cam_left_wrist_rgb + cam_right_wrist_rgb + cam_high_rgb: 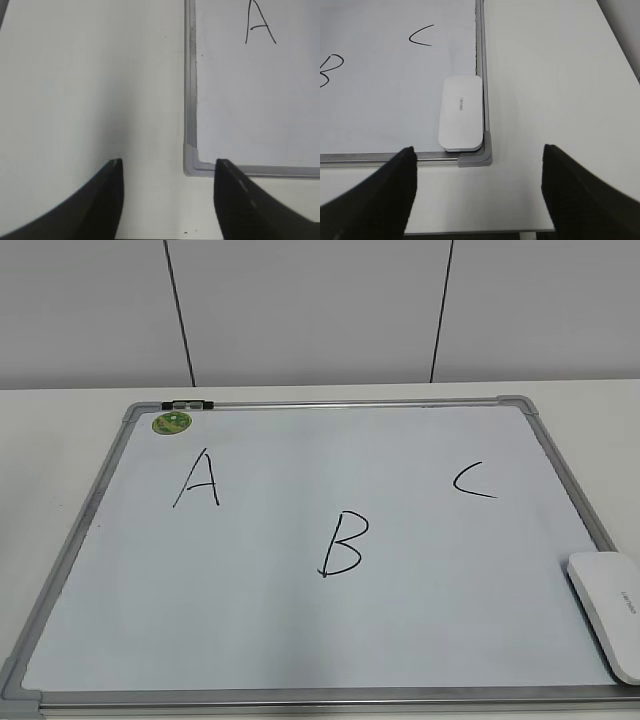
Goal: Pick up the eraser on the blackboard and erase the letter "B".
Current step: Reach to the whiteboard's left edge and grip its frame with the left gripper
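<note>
One blackboard (300, 640) lies flat on the white table (60, 410), and three black letters are drawn on it: one "A" (198, 478), one letter "B" (343, 544) and one "C" (472, 481). There is a single eraser (462, 113), white with small grey lettering, lying on the board in its near right corner against the frame. One round green sticker (171, 423) and one small black-and-white clip (187, 404) sit at the far left corner.

The right pincer (479, 170) is spread wide and holds nothing; the eraser lies just ahead of it, a little toward its left finger, with the "B" farther off to the left, cut by the picture's edge. The left pincer (168, 177) is also parted and empty, over the table at the board's near left corner, which lies just inside its right finger; how high it hangs is hard to judge. The "A" is ahead of it and to the right.
</note>
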Motion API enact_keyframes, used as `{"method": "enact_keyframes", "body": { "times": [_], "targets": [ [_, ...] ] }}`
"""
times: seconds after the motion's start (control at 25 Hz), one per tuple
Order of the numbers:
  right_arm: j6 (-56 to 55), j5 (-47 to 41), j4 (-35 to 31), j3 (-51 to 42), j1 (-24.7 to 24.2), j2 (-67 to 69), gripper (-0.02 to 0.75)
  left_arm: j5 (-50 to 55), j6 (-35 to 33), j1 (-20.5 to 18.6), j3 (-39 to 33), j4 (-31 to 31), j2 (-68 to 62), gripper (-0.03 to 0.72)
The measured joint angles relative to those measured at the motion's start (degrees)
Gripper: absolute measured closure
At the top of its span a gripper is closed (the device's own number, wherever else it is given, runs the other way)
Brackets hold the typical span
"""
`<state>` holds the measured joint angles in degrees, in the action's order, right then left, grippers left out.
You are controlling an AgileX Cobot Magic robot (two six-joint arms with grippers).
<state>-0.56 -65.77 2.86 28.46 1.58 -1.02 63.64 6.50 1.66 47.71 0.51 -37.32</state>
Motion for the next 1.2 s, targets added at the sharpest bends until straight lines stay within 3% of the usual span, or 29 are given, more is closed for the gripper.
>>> {"method": "enact_keyframes", "body": {
  "times": [0.68, 1.2],
  "targets": [
    [0.0, 0.0, 0.0, 0.0, 0.0, 0.0, 0.164, -8.2, 0.0, 0.6, 1.9, -3.5, -30.5, 0.251],
    [0.0, 0.0, 0.0, 0.0, 0.0, 0.0, 0.164, -11.0, 0.0, 2.3, 12.5, -3.0, -44.7, 0.251]
  ]
}}
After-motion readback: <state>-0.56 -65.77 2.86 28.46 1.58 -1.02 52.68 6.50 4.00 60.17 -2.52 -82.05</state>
